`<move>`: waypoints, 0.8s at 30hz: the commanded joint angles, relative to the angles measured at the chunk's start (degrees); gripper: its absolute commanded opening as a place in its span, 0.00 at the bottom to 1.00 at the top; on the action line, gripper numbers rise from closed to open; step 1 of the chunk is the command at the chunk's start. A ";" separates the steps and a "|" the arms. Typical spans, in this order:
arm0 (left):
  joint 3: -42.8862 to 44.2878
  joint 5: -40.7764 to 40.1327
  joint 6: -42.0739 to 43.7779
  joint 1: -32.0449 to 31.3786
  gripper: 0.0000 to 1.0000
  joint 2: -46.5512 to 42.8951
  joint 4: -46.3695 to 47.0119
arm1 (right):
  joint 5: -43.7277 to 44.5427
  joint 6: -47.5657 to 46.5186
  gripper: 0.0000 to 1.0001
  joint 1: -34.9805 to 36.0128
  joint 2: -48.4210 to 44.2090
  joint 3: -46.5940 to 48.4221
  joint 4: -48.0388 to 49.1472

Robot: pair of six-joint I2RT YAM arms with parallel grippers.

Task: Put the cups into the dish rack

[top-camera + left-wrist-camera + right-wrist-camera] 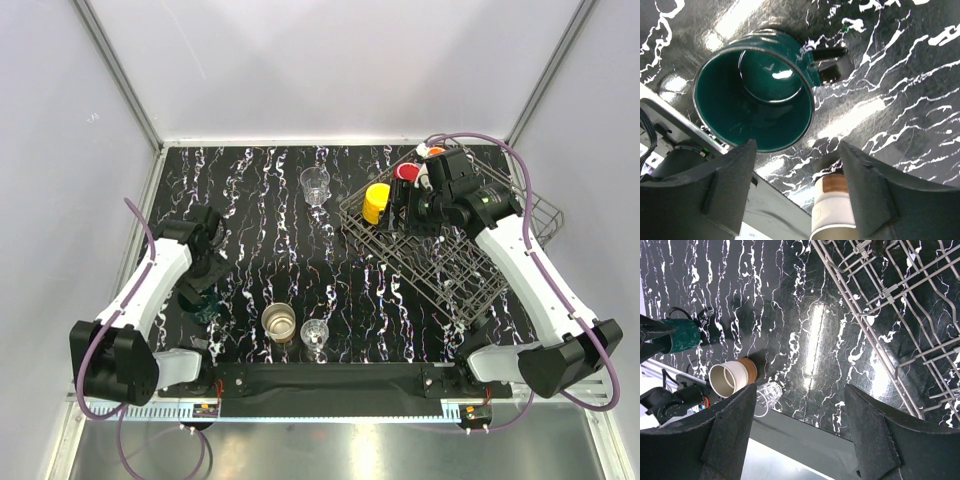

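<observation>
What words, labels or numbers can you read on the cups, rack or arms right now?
None can be read.
No print shows on the dark teal cup, brown-and-cream cup, yellow mug or dish rack.
The marked strip along the table's front edge: too small to read.
</observation>
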 commanded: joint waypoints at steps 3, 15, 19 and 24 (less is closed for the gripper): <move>-1.89 -2.60 -1.12 0.29 0.62 2.80 3.47 | -1.26 -0.19 0.78 -0.89 -1.48 3.26 -1.21; -4.71 -2.69 0.81 0.20 0.13 3.77 5.67 | -0.46 0.33 0.78 -1.68 -2.09 6.69 -3.85; -1.56 -2.68 1.69 0.20 0.00 3.25 3.30 | -1.78 0.77 0.78 -1.86 -1.22 8.09 -3.85; 7.93 -3.82 3.44 -2.59 0.00 0.35 1.45 | -4.06 1.21 0.78 -2.03 0.19 12.22 -5.52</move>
